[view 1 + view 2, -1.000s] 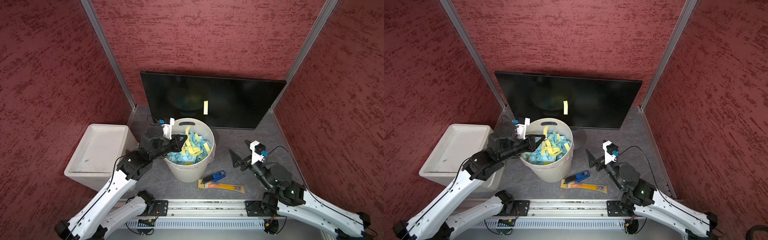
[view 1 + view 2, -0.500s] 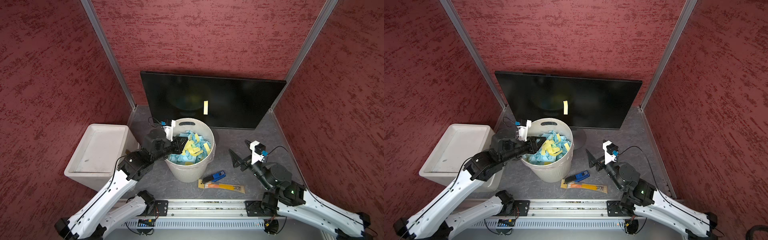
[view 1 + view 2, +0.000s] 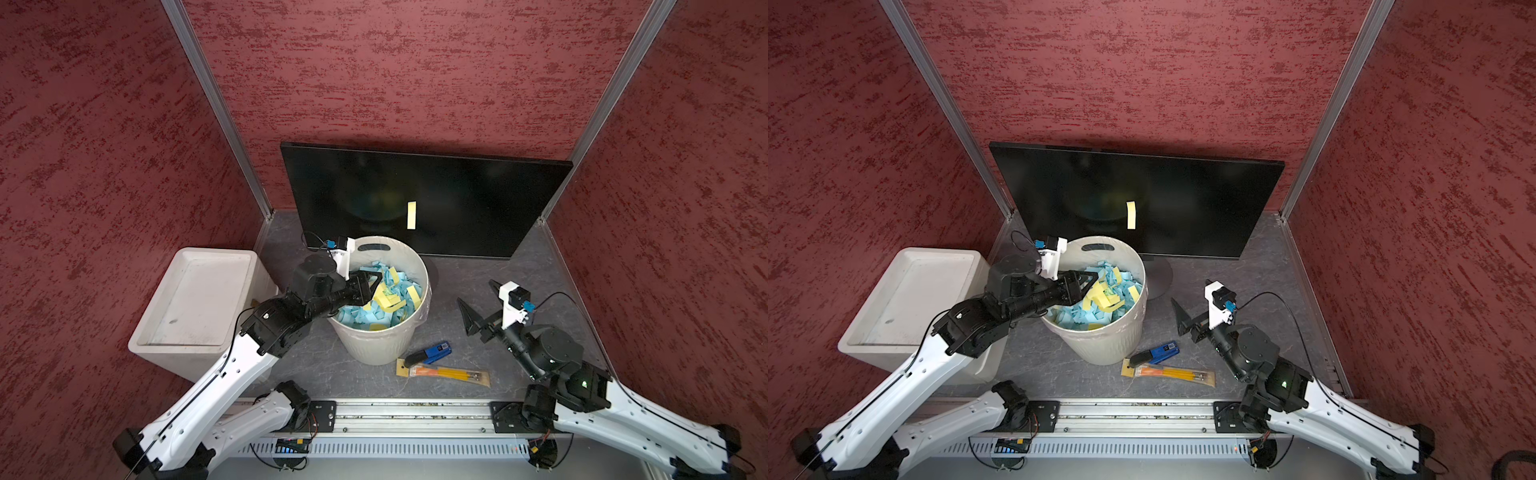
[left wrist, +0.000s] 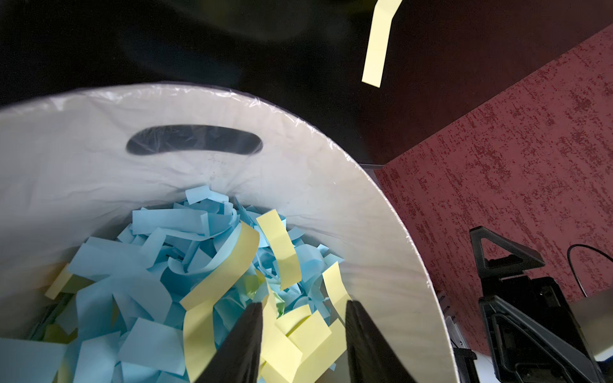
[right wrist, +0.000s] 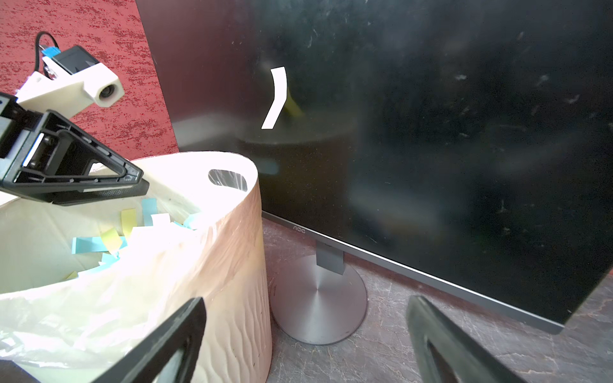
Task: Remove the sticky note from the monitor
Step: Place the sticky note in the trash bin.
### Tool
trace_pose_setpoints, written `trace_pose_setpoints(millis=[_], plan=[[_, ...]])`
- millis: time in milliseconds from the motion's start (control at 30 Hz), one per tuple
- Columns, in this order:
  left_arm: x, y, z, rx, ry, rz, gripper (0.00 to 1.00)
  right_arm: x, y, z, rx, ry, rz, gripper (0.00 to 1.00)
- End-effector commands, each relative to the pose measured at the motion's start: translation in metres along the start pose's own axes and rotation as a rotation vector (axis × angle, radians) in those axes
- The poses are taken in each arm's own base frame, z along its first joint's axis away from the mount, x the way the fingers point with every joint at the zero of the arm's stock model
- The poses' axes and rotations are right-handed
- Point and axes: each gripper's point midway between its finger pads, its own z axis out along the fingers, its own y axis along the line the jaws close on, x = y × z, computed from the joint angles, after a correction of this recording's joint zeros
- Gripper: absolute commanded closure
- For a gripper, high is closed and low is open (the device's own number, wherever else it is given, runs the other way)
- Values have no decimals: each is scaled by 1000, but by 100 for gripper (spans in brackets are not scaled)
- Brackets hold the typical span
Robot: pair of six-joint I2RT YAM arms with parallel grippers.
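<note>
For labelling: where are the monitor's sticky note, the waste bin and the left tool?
sticky note (image 3: 411, 215): a top view, strip's middle.
waste bin (image 3: 376, 345): a top view, front outer wall.
left tool (image 4: 302, 303): left wrist view, between fingertips.

Findings for your approach: from the right jaws to the sticky note (image 3: 411, 215) on the monitor (image 3: 478, 195), the path crosses bare bench (image 3: 536, 270) and nothing stands in it. The white bin (image 3: 401, 251) stands just before the screen, its rim below the note, and bars a low approach from the left. The left jaws hang parted over its paper heap. A blue-and-black tool (image 3: 430, 352) and a pencil pack (image 3: 446, 374) lie beside the bin's foot. The white box (image 3: 195, 299) closes the left side.
</note>
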Motion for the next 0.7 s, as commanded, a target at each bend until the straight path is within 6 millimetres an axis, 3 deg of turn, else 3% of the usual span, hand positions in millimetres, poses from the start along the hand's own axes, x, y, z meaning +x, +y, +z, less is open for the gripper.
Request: trace_pose_setpoints(millis=[0, 400, 667], plan=[[-19, -23, -3, 73, -37, 34, 53, 0, -4, 1, 23, -7, 7, 2], [-46, -48, 19, 149, -30, 46, 38, 2, -4, 1, 24, -4, 5, 1], [-62, -52, 38, 206, -18, 6, 29, 2, -4, 2, 26, -4, 4, 2]])
